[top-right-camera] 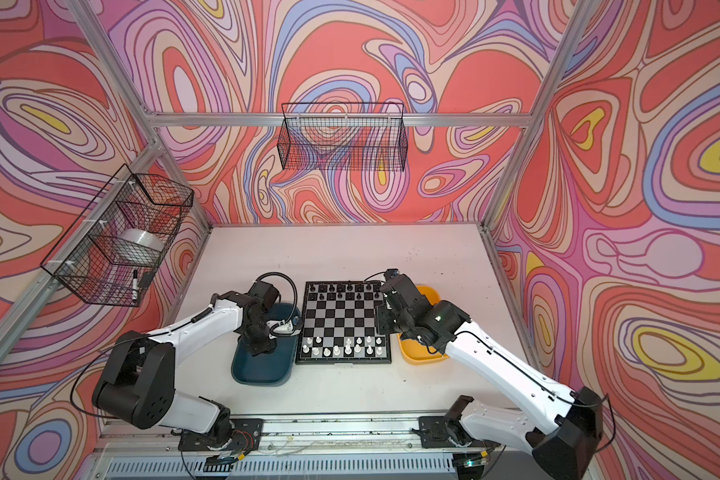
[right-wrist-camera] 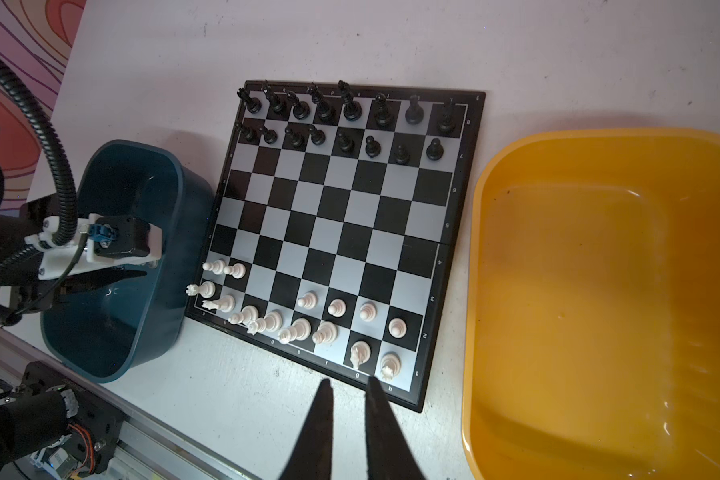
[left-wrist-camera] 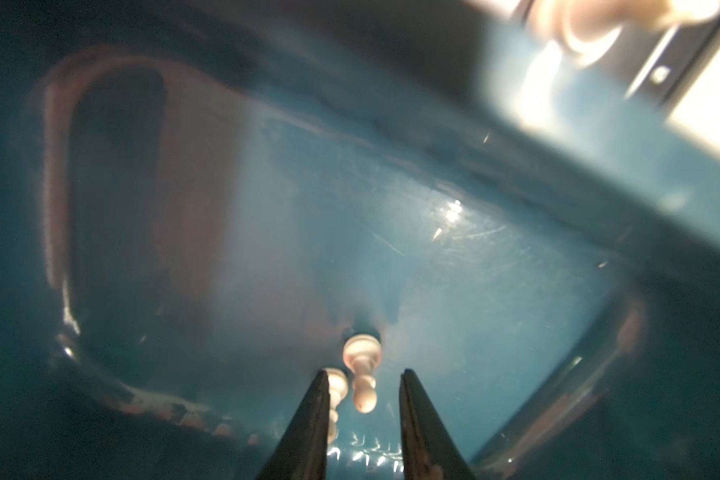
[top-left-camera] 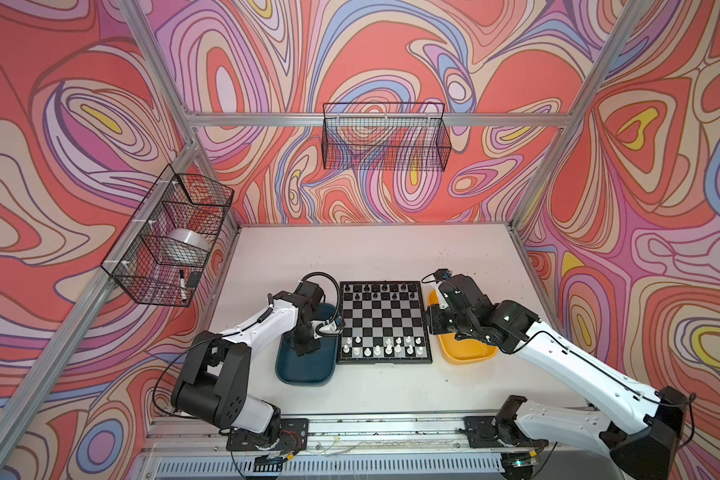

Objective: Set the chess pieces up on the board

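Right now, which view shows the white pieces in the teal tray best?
Left wrist: two white pieces lie on the teal tray floor by the left gripper. Both top views: left arm blocks them. Right wrist: tray shows, pieces don't.

Robotics lab test cell. Aluminium-profile frame (top-left-camera: 246, 119) enclosing white bench (top-left-camera: 371, 253); swirling red, pink and purple printed panels (top-left-camera: 80, 124) lining three sides. Two white-and-black robot arms, left arm (top-left-camera: 258, 320) and right arm (top-left-camera: 578, 365), sitting bolted on metal rail (top-left-camera: 391, 428) along bench's near edge, loose wiring (top-left-camera: 287, 440) showing at base. Black wire baskets hanging from frame: back basket (top-left-camera: 385, 137), side basket (top-left-camera: 171, 232) holding tape roll (top-left-camera: 188, 249) and marker (top-left-camera: 181, 286).
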You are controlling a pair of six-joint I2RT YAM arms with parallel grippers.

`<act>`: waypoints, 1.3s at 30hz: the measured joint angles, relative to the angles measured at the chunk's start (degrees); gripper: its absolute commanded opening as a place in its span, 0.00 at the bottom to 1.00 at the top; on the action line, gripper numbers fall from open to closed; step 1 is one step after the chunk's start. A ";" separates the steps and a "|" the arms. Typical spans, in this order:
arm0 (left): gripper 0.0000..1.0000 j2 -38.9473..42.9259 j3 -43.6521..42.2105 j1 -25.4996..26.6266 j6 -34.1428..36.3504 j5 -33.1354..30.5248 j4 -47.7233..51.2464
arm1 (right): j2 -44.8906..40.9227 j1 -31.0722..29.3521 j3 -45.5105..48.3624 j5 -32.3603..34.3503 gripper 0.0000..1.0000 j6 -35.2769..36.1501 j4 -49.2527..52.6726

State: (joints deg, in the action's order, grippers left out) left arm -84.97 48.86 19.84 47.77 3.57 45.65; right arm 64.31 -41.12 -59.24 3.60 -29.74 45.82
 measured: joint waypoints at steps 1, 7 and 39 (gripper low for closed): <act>0.29 0.00 0.00 0.04 0.00 -0.02 -0.17 | 0.00 0.00 0.00 0.00 0.15 0.00 0.00; 0.29 0.11 -0.35 0.07 0.04 -0.83 -1.03 | 0.00 0.00 0.00 0.00 0.15 0.02 0.00; 0.25 0.92 -1.90 0.81 0.04 -1.75 -1.36 | 0.11 0.00 0.00 0.00 0.15 0.04 0.00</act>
State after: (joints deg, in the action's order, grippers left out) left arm -84.05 46.96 20.64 47.81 1.83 44.29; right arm 64.42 -41.12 -59.24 3.60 -29.69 45.82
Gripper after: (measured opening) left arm 0.248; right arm 0.154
